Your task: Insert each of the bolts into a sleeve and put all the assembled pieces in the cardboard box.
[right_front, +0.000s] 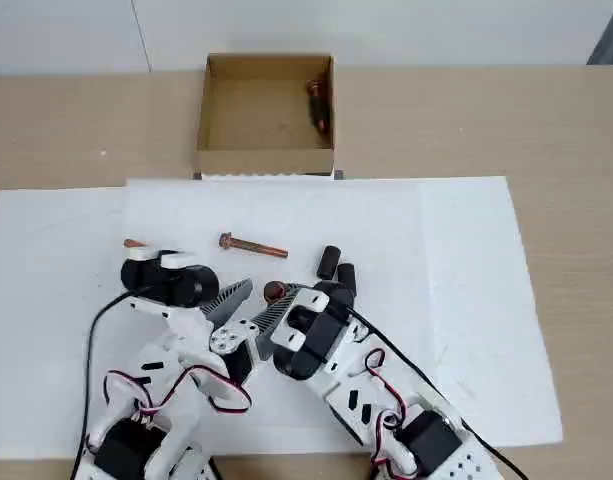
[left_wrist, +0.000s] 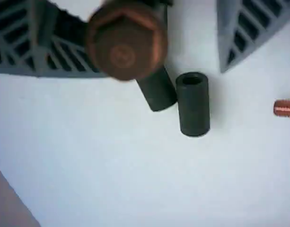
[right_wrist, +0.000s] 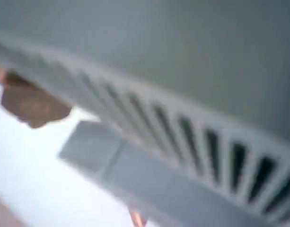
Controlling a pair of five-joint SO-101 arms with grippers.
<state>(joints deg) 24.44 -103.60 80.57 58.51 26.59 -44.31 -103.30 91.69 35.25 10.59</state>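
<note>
The left fingers [left_wrist: 26,52] are spread wide and hold nothing. A copper bolt [left_wrist: 127,41] sits between them, its hex head close against one finger and well apart from the other. A stamped mark on the head is too blurred to read. Whether the right arm [right_front: 308,325], pressed in beside that bolt, has hold of it cannot be told. Beyond the fingertips two black sleeves [left_wrist: 193,104] lie side by side on the white sheet [right_front: 466,300]. A second bolt [right_front: 252,245] lies farther ahead. The cardboard box [right_front: 218,110] stands beyond that on the tabletop [right_front: 566,150], with one assembled piece [right_front: 317,105] inside.
</note>
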